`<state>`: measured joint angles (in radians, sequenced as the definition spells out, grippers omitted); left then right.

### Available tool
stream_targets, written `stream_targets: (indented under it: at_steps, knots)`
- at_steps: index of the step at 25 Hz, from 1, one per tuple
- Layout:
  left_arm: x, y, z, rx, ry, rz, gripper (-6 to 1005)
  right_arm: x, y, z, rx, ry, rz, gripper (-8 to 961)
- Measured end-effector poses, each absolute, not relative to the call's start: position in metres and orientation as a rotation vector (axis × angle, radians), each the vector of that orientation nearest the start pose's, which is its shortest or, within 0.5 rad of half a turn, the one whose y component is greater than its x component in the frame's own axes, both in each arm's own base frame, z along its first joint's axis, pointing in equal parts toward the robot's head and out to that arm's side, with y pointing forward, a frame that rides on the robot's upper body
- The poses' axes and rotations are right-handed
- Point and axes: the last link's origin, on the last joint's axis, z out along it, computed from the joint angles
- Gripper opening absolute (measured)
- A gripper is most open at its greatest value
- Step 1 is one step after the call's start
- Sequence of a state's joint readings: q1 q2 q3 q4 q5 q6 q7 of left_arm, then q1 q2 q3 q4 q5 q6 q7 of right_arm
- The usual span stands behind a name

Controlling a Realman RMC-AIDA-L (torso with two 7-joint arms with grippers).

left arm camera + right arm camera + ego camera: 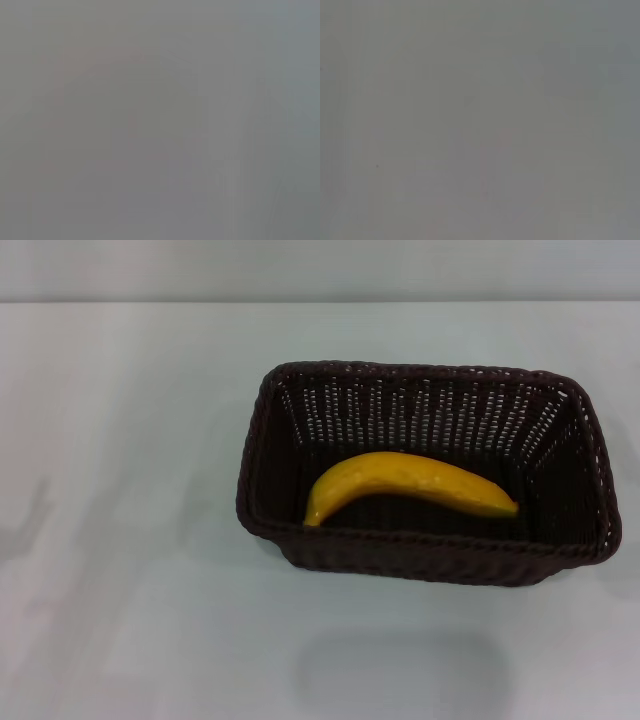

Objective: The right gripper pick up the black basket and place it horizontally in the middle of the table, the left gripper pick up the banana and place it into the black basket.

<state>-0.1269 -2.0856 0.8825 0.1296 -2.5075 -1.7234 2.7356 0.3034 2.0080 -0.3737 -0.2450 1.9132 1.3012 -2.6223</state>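
The black basket point(425, 550) stands on the white table point(130, 490), its long side running left to right, a little right of the middle in the head view. The yellow banana point(410, 485) lies inside it on the basket floor, curved, with its stem tip toward the right. Neither the left gripper nor the right gripper shows in the head view. Both wrist views show only a plain grey surface, with no fingers, basket or banana in them.
The table's far edge point(320, 302) meets a pale wall at the back. Faint shadows lie on the tabletop at the left edge point(25, 525) and in front of the basket point(400, 670).
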Motion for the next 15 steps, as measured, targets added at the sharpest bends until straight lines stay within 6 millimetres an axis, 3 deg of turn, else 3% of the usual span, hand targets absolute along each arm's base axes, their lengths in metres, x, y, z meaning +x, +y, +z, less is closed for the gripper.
stream_targets:
  at_steps: [6, 15]
  knots:
    - [-0.369, 0.188, 0.046, -1.309, -0.405, -0.9, 872, 0.394, 0.291, 0.078, -1.548, 0.486, 0.636, 673]
    - [-0.377, 0.187, 0.058, -1.195, -0.407, -0.877, 872, 0.395, 0.289, 0.078, -1.471, 0.474, 0.625, 673]
